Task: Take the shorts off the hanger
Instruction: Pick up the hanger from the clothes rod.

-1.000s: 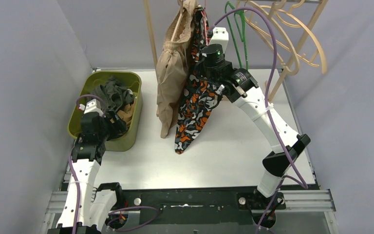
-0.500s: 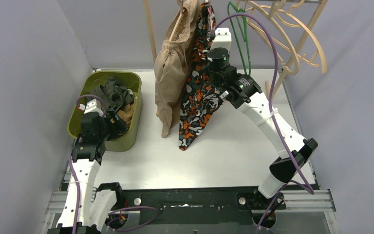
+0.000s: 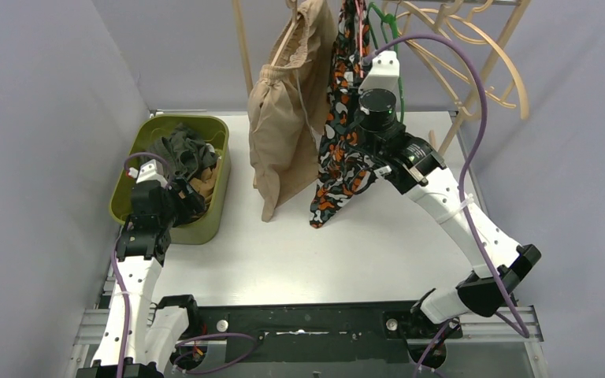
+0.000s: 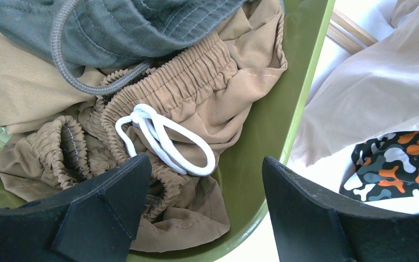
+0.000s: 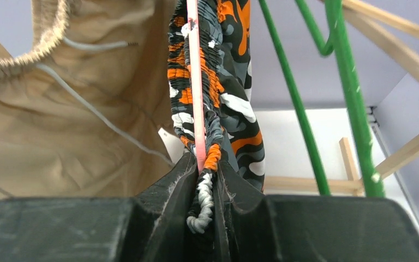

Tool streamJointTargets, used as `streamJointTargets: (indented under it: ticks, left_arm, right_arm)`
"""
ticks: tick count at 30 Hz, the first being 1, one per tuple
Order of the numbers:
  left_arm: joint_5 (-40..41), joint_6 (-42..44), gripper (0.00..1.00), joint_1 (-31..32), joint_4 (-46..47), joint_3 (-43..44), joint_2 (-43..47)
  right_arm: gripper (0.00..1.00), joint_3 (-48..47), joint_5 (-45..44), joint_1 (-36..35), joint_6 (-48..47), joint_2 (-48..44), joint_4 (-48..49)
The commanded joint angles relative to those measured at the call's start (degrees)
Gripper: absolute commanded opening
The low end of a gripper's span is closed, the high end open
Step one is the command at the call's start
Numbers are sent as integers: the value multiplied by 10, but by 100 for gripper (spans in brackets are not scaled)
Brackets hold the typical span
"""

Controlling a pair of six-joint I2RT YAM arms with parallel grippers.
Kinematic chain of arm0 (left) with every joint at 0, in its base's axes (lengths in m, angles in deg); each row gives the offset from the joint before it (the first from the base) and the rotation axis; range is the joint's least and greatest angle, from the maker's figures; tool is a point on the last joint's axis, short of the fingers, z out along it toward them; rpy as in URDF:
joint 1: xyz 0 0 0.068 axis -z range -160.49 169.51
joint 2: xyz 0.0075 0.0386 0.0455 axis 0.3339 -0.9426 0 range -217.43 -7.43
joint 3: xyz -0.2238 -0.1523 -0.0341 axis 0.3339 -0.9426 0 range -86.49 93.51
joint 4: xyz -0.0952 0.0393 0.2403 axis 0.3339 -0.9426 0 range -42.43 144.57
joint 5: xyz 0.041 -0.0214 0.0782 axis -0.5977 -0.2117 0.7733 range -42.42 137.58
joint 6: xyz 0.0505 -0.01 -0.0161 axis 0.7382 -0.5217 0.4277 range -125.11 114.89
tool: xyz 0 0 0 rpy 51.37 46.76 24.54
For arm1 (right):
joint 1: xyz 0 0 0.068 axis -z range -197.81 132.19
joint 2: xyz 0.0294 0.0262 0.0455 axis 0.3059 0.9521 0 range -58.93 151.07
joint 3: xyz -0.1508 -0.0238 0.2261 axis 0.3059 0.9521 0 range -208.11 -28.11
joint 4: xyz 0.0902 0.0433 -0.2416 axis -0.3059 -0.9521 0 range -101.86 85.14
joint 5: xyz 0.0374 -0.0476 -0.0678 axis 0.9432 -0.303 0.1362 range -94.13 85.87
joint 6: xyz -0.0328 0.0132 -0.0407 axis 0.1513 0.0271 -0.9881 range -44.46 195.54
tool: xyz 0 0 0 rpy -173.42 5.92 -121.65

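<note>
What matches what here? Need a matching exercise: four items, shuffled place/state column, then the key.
Items
1. camouflage shorts
2. beige shorts
3. brown shorts
4. left gripper

Place or state
A. open, over the green bin
B. hanging, no gripper on it
C. lying in the green bin
D. hanging, waistband pinched in the right gripper

Pairs: 1-D, 2-B, 3-C, 4-A

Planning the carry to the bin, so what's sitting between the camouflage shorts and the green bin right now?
The beige shorts hang between the camouflage shorts and the green bin. The top external view shows it best.
</note>
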Motion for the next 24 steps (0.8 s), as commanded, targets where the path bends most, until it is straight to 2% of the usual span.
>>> streamJointTargets:
  ticks: [1,10,16,24]
  left_arm:
    - [-16,4,74,-4,31,3,0]
    - [-18,4,74,-4,31,4,-1]
    - [-17,6,75,-4,33,4,-3]
    - [-18,7,75,-4,33,4,-6]
  right_arm:
    - [0,51,22,3,60,-58,31]
    - [0,196,149,3,109,-154,-33]
    - [0,386,231,-9,87,-278,2]
    - [0,550,323,-22,167,-416,-38]
